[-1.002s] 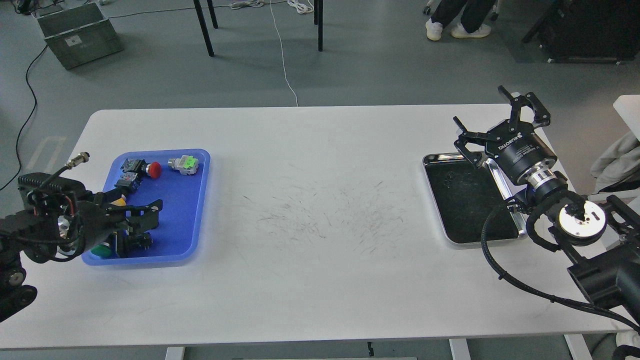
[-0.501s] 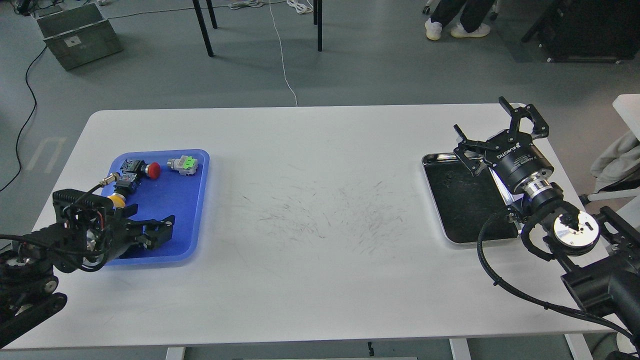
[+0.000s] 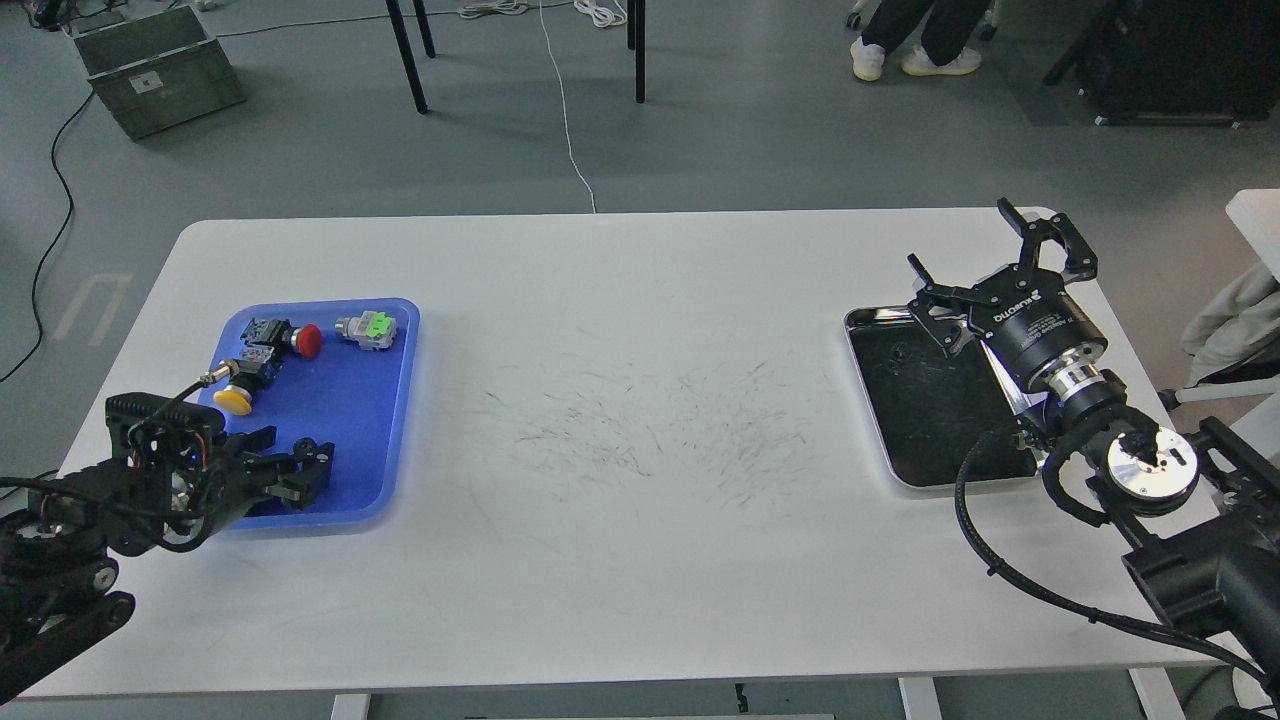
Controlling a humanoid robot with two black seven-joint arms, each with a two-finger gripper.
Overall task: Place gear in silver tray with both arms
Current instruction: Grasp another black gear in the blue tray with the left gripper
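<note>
The silver tray (image 3: 871,400) lies at the table's right, its dark bottom empty. My right gripper (image 3: 960,238) is open and empty, hovering over the tray's far right corner. The blue plastic tray (image 3: 350,410) at the left holds small parts: a red-capped push button (image 3: 308,340), a silver and green part (image 3: 368,328) and a yellow-capped button (image 3: 236,399). My left gripper (image 3: 298,468) sits low over the blue tray's near edge. It looks dark, and I cannot tell whether its fingers hold anything.
The white table (image 3: 620,440) is scuffed in the middle between the two trays. On the floor beyond are a grey crate (image 3: 160,65), chair legs (image 3: 410,55), cables and a person's feet (image 3: 910,55).
My left arm has come down toward the blue tray's near edge, and the yellow-capped button now shows more fully. My right gripper has sunk slightly and stays open.
</note>
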